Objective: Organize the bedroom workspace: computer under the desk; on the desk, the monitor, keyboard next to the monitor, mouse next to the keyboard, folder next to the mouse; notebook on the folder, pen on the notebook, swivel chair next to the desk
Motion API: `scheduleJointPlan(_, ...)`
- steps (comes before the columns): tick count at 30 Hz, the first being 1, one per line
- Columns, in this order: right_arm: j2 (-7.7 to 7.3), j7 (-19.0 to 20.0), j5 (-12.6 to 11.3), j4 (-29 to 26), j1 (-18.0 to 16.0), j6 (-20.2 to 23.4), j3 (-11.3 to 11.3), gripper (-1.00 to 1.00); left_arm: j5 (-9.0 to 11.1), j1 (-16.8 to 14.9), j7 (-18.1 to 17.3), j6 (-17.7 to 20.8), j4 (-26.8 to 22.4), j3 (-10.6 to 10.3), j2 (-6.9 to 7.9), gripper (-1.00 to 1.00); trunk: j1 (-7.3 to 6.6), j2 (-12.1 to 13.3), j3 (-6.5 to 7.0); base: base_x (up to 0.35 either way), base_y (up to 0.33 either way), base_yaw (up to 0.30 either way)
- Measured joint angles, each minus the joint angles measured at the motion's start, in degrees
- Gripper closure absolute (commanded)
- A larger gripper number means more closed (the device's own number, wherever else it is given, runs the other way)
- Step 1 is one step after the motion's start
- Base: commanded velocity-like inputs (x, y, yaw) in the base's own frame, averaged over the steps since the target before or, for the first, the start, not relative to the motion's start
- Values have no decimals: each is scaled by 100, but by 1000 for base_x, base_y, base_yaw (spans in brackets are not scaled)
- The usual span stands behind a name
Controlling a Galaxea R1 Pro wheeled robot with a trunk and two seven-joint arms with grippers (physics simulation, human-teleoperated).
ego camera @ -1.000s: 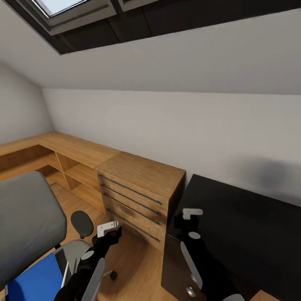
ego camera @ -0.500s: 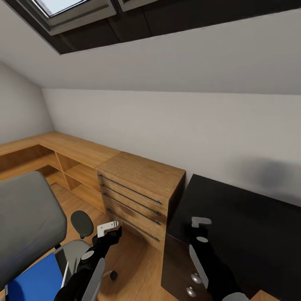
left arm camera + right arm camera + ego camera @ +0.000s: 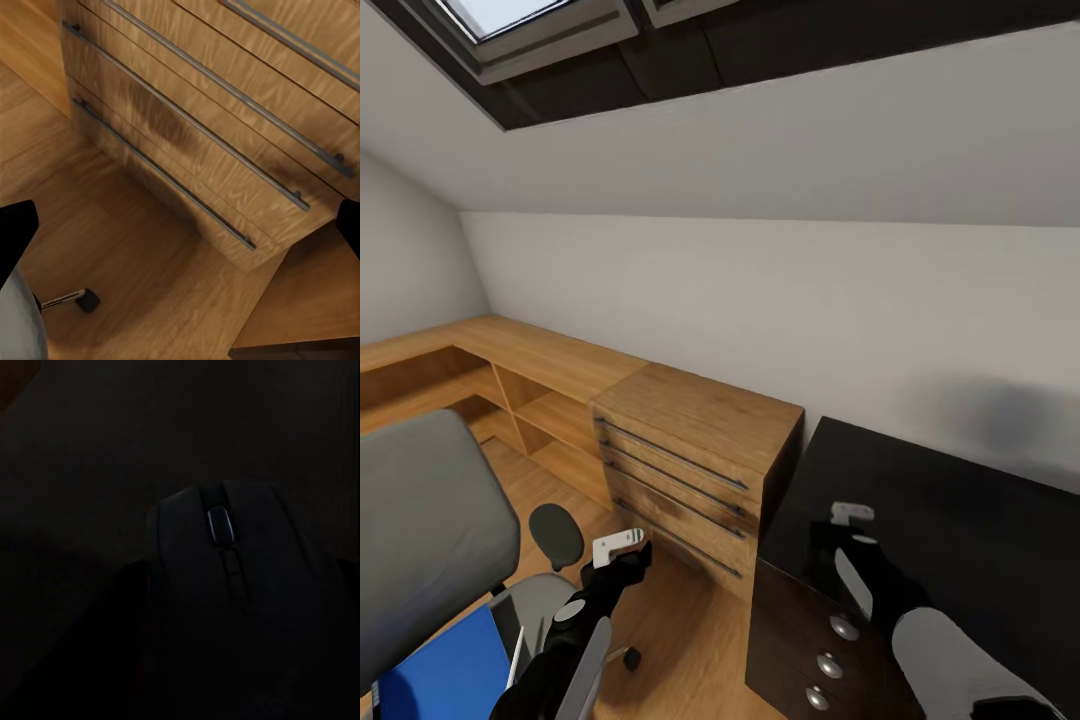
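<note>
Right gripper sits low and right of centre in the head view, over the near left corner of the black desk; its pale wrist bracket shows, but the fingers merge with the dark top, so I cannot tell whether they are apart or together. Its arm runs down to the lower right corner of the frame. Left gripper hangs at lower centre-left, above the wooden floor and in front of the light wooden drawer unit; its finger spacing is also unclear here. At the left edge stands the swivel chair, grey back filling the lower left, with the bright blue folder lying on its seat in the bottom left corner. A thin whitish stick, perhaps the pen, lies along the folder's right edge. A sloped white wall and a skylight at the upper left close the top.

From the left wrist view, the drawer fronts with long grey bar handles cross the upper part of the frame, floor below, and a chair caster shows at lower left. Dark fingertips sit at the far left and right edges, widely apart, with nothing between them.

From the right wrist view, very dark, the mouse lies centre-right, close to the camera, scroll wheel facing up; the finger state is unreadable.
</note>
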Motion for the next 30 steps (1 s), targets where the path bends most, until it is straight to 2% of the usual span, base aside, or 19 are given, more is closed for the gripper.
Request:
scheduleJointPlan(3,-30,23,-41,303,-149,-221,2,100,0,0,0,0,0,0,0,-100,0,0,0,0,0,0)
scheduleJointPlan(7,-19,-9,-73,346,-173,-241,-21,100,0,0,0,0,0,0,0,-100,0,0,0,0,0,0)
scheduleJointPlan(10,81,-126,-31,358,-179,-289,-69,100,0,1,0,1,-1,1,0,-100,0,0,0,0,0,0)
scheduleJointPlan(12,151,-243,-76,445,-180,-534,-139,100,4,1,0,1,-1,1,0,-100,0,0,0,0,0,0)
scheduleJointPlan(14,190,-393,-128,455,-179,-604,-161,100,4,0,0,0,0,0,0,-100,0,0,0,0,0,0)
scheduleJointPlan(17,227,-573,-152,461,-179,-649,-178,100,3,0,0,0,0,0,0,-100,0,0,0,0,0,0)
scheduleJointPlan(23,256,-664,-123,470,-180,-670,-182,100,0,1,0,0,-1,-4,0,-100,0,0,0,0,0,0)
scheduleJointPlan(25,307,-671,-102,477,-180,-671,-177,100,0,1,0,1,-1,-5,-3,-100,0,0,0,0,0,0)
scheduleJointPlan(27,479,-669,-72,491,-180,-682,-148,100,0,1,0,0,-1,-8,-1,-100,0,0,0,0,0,0)
scheduleJointPlan(30,547,-647,-62,502,-180,-695,-146,100,0,1,0,1,-1,-8,0,-100,0,0,0,0,0,0)
